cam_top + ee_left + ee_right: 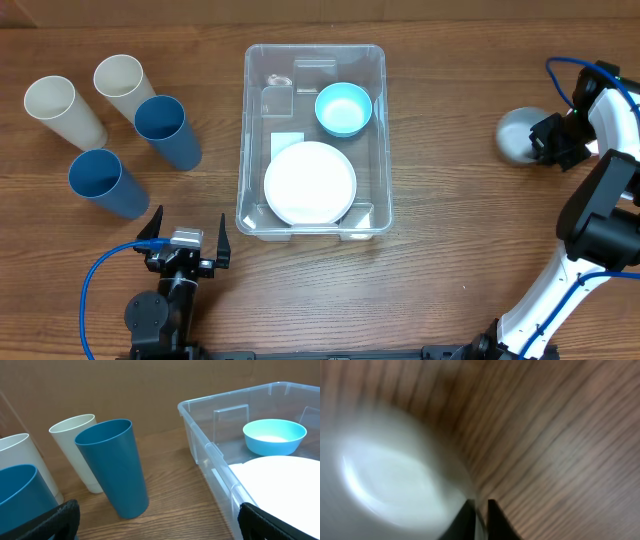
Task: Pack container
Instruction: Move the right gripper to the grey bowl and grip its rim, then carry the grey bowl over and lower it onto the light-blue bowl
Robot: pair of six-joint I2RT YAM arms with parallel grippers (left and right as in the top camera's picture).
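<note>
The clear container [250, 130] stands mid-table and holds a white plate [310, 182] and a light blue bowl [343, 108]; both also show in the left wrist view, plate [280, 480] and bowl [274, 436], inside the container [205, 445]. A grey-white bowl [515, 135] is at the right. My right gripper [545, 143] is shut on its rim [479, 510]; the bowl [385, 475] is blurred in the right wrist view. My left gripper [186, 243] is open and empty near the front edge, left of the container.
Two blue cups [167, 130] [105, 182] and two cream cups [124, 86] [62, 108] stand at the left. The nearer blue cup [114, 467] and a cream cup [80, 450] show in the left wrist view.
</note>
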